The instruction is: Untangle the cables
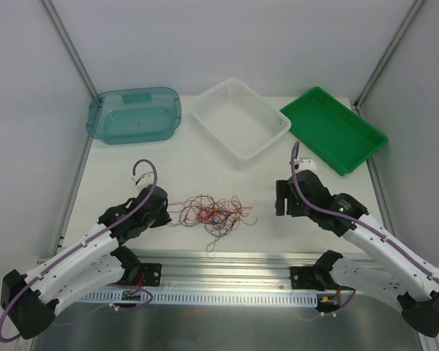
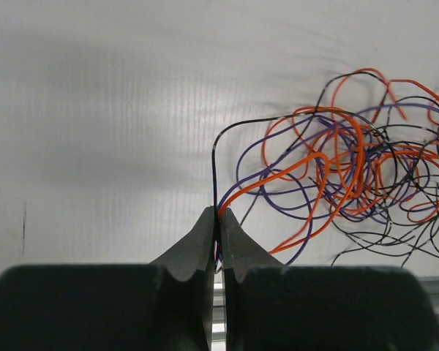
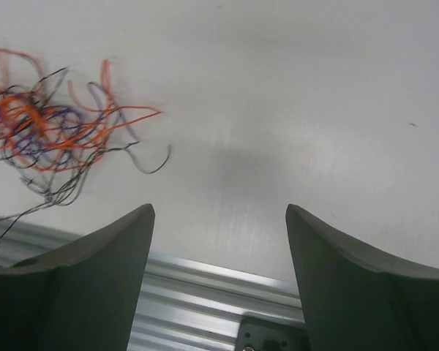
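A tangle of thin orange, purple and black cables (image 1: 214, 214) lies on the white table between the two arms. My left gripper (image 1: 165, 214) sits at the tangle's left edge; in the left wrist view it (image 2: 219, 212) is shut on several strands of the cables (image 2: 336, 164), orange, purple and black, that run out to the right. My right gripper (image 1: 279, 204) is open and empty to the right of the tangle; in the right wrist view it (image 3: 219, 212) hovers over bare table, with the cables (image 3: 47, 124) at the upper left.
A teal plastic bin (image 1: 134, 115), a white mesh basket (image 1: 239, 117) and a green tray (image 1: 334, 128) stand along the back of the table. An aluminium rail (image 1: 227, 263) runs along the near edge.
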Robot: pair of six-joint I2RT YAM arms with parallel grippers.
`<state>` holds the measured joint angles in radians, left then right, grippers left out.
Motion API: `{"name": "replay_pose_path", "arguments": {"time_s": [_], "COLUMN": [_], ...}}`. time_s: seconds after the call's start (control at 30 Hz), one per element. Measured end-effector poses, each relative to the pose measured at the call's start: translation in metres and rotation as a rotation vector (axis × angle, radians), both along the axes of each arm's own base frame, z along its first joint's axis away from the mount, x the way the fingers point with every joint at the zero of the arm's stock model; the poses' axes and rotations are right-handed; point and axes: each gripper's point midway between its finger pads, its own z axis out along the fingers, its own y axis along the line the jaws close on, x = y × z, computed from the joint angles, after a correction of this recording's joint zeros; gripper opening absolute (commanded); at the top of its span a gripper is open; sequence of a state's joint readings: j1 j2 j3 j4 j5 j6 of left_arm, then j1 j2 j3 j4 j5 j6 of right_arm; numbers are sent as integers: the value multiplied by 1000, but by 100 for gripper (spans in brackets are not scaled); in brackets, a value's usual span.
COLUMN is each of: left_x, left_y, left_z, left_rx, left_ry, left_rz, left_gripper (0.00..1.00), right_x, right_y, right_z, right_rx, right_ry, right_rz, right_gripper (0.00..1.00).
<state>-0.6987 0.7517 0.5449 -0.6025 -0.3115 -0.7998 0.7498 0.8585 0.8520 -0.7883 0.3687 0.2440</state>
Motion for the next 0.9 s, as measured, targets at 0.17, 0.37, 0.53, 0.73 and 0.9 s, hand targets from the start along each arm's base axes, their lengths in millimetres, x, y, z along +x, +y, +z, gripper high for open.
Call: {"name": "replay_pose_path", "arguments": {"time_s": [0.17, 0.37, 0.53, 0.73, 0.9], "left_x": [-2, -2, -2, -1, 0], "left_y": [-4, -6, -9, -11, -12], "left_z": [7, 22, 25, 29, 34], "left_rx": [-40, -96, -113, -126, -134], "left_ry": [-20, -71, -72, -70, -82], "left_rz": [-13, -19, -22, -16, -17], "left_gripper": [0, 0, 0, 0, 0], "right_x": [-12, -17, -20, -14, -7], "right_y": [74, 147, 196, 227, 225], "right_z": [-4, -30, -49, -95, -127], "right_rx": [103, 81, 113, 116, 51], "right_ry": [42, 132, 164, 230, 261], "right_rz": [245, 403, 456, 393, 313], "right_gripper": [79, 78, 78, 76, 28]}}
